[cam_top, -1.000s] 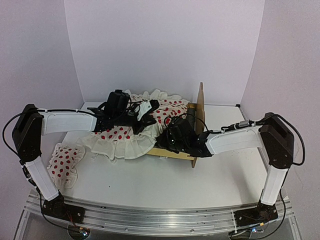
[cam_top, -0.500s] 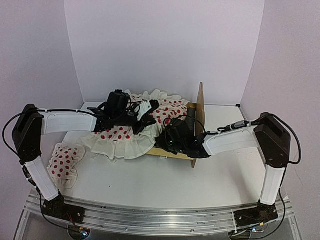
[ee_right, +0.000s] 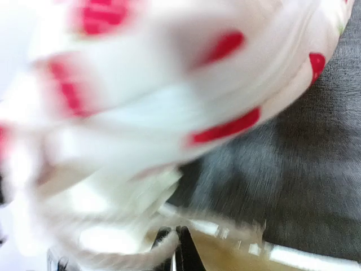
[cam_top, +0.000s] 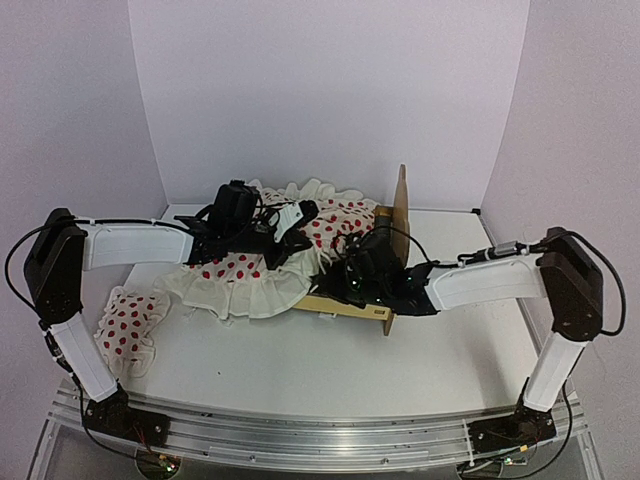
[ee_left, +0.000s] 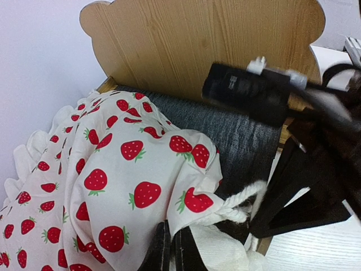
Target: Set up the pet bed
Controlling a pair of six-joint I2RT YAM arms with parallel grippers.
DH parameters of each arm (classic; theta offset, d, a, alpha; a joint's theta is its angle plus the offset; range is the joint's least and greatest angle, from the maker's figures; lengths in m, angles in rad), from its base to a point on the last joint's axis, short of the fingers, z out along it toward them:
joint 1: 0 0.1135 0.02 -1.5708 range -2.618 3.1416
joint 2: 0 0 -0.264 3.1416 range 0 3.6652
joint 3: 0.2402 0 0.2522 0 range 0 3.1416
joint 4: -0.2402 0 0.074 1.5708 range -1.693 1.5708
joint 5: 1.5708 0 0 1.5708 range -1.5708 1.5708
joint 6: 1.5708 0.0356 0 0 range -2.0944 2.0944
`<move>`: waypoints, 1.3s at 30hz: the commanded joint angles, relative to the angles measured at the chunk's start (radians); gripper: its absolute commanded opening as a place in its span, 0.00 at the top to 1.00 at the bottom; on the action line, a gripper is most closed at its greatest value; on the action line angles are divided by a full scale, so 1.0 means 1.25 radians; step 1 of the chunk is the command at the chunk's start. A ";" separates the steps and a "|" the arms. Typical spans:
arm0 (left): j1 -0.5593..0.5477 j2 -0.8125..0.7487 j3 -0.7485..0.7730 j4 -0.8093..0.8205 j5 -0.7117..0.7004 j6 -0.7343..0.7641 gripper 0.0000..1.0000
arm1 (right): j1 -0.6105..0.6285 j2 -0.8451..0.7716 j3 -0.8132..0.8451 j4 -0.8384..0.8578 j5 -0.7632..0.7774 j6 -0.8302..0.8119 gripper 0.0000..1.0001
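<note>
The pet bed stands mid-table, its scalloped headboard at the right end and its dark grey mattress partly bare. A cream cloth with red strawberries lies over its left part and spills onto the table. My left gripper is shut on an edge of the cloth, fingers pinching the fabric. My right gripper is low over the bed's near side rail. Its view is blurred. Its jaws are shut with the cloth's white cord trim caught at their tips.
A small red-dotted pillow lies on the table at the far left, near the left arm's base. White walls close the table at the back and on both sides. The right arm's black wrist crosses in front of the headboard.
My right gripper has closed on the cord trim at the bed's near side, and its elbow has swung out to the right. The left arm and the cloth it holds have stayed put.
</note>
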 commanded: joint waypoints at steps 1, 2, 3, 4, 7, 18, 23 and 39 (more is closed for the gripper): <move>-0.002 -0.044 -0.009 0.031 -0.008 0.013 1.00 | -0.003 -0.139 -0.023 -0.049 -0.090 -0.056 1.00; -0.002 -0.044 -0.010 0.031 -0.009 0.013 1.00 | -0.003 -0.161 -0.031 -0.065 -0.106 -0.060 1.00; -0.002 -0.044 -0.010 0.031 -0.009 0.013 1.00 | -0.003 -0.179 -0.035 -0.088 -0.122 -0.062 1.00; -0.002 -0.044 -0.011 0.030 -0.009 0.013 1.00 | -0.004 -0.192 -0.037 -0.118 -0.137 -0.065 1.00; -0.002 -0.041 -0.011 0.029 -0.006 0.013 1.00 | -0.007 -0.237 -0.048 -0.157 -0.197 -0.063 1.00; -0.004 -0.041 -0.021 0.031 0.002 0.013 1.00 | -0.029 -0.308 -0.050 -0.215 -0.420 -0.048 1.00; -0.006 -0.039 -0.029 0.033 0.008 0.014 1.00 | -0.028 -0.227 -0.035 -0.329 -0.432 -0.055 0.88; -0.020 -0.031 -0.081 -0.008 0.067 0.016 1.00 | 0.127 -0.049 -0.094 -0.170 -0.001 -0.305 0.56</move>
